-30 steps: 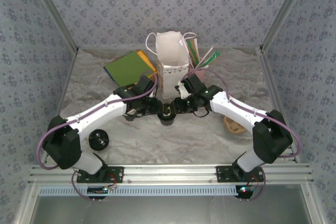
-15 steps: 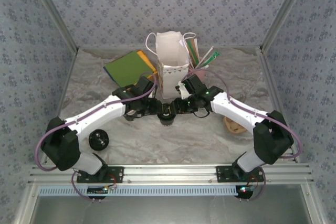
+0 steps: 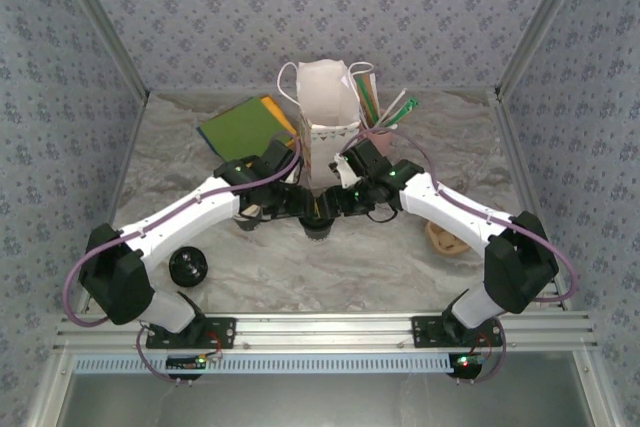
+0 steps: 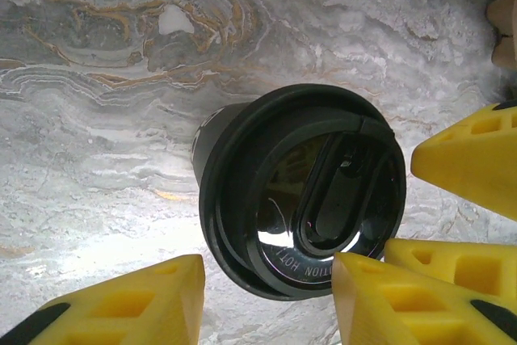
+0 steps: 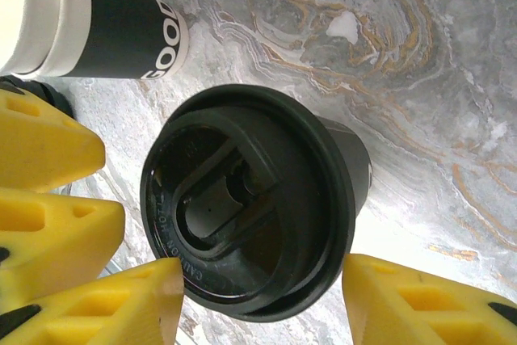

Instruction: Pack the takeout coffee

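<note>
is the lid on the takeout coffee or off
On. The black lid covers the whole mouth of the takeout coffee, seen from above in both wrist views.

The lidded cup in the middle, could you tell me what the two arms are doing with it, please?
Both arms meet over the takeout coffee, which stands upright on the table just in front of the white paper bag. The left gripper and right gripper each straddle its black lid with jaws apart; whether any finger touches it, I cannot tell. The cup is not in the bag yet.
</note>
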### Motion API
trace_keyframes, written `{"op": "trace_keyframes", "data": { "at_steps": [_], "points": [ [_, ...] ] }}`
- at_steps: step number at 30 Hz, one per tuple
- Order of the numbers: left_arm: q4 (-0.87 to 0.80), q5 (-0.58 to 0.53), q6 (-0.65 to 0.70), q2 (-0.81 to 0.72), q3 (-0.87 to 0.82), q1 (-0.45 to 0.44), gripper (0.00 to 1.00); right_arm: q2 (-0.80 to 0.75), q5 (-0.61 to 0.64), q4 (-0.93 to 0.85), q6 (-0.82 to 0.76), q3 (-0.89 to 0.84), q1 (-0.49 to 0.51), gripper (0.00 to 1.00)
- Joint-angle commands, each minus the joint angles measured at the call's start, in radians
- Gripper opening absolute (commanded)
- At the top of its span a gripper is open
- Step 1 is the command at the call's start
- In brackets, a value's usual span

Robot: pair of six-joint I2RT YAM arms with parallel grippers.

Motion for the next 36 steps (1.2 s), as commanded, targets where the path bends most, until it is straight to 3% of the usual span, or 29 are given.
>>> {"op": "trace_keyframes", "data": {
  "at_steps": [1, 36],
  "points": [
    [-0.027, 0.022, 0.012, 0.002, 0.001, -0.021, 0.46, -0.004, -0.003, -0.032, -0.019, 0.001, 0.014, 0.57],
    [0.008, -0.005, 0.002, 0.009, -0.146, -0.023, 0.42, 0.046, 0.038, -0.002, -0.028, -0.09, 0.016, 0.51]
  ]
}}
